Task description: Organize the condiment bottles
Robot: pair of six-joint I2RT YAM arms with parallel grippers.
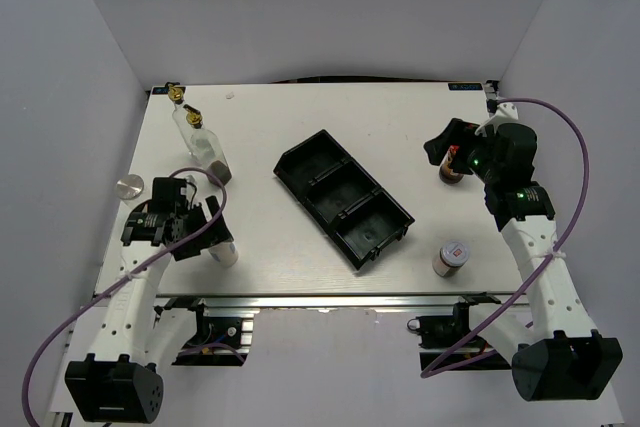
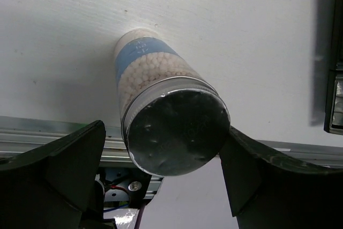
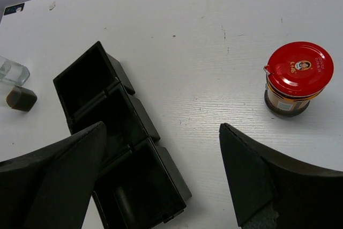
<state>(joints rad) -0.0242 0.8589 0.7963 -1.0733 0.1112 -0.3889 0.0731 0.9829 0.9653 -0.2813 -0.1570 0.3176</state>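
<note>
A silver-capped shaker [image 2: 174, 132] with a blue band and white beads stands near the table's front edge, seen in the top view [image 1: 229, 253]. My left gripper [image 2: 163, 172] is open around its cap; the right finger touches it, the left stands a little off. It shows in the top view [image 1: 212, 233]. Two glass bottles with gold spouts [image 1: 203, 139] stand at the back left. A second silver-capped shaker [image 1: 128, 185] is at the left edge. My right gripper [image 3: 161, 178] is open and empty above the table, with the red-capped brown jar [image 3: 297, 79] to its right. A white-and-red-lidded jar [image 1: 452, 257] stands front right.
The long black three-compartment tray [image 1: 343, 197] lies diagonally mid-table, its compartments holding nothing; it also shows in the right wrist view [image 3: 115, 148]. The table's front rail [image 2: 53, 132] runs just under the left gripper. White walls close in the sides.
</note>
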